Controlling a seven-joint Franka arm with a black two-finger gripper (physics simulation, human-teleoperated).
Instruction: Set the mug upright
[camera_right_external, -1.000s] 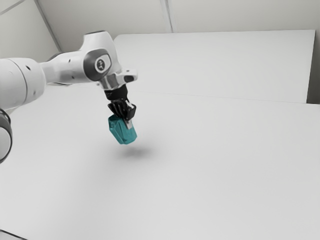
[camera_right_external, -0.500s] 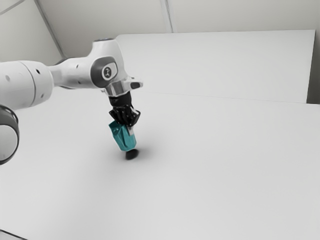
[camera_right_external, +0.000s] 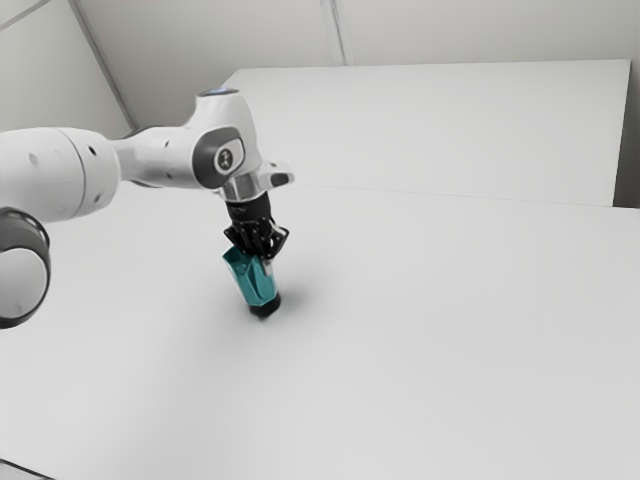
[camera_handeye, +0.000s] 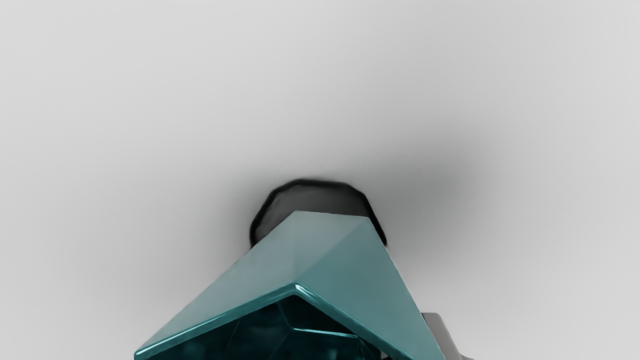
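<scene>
So it's a plain white table (camera_right_external: 460, 350), big white panel (camera_right_external: 440, 125) behind it, greyish walls (camera_right_external: 200, 35) with a thin seam (camera_right_external: 337, 30), dark strip (camera_right_external: 629, 160) at the exterior view's right. Light's pretty soft.

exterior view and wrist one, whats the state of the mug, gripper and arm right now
mug: mouth up but tilted, top leaning toward the exterior view's left; whether its base touches the table i can't tell
gripper: shut on the mug, near its rim
arm: bent, reaching in from the exterior view's left, hand pointing down
</scene>
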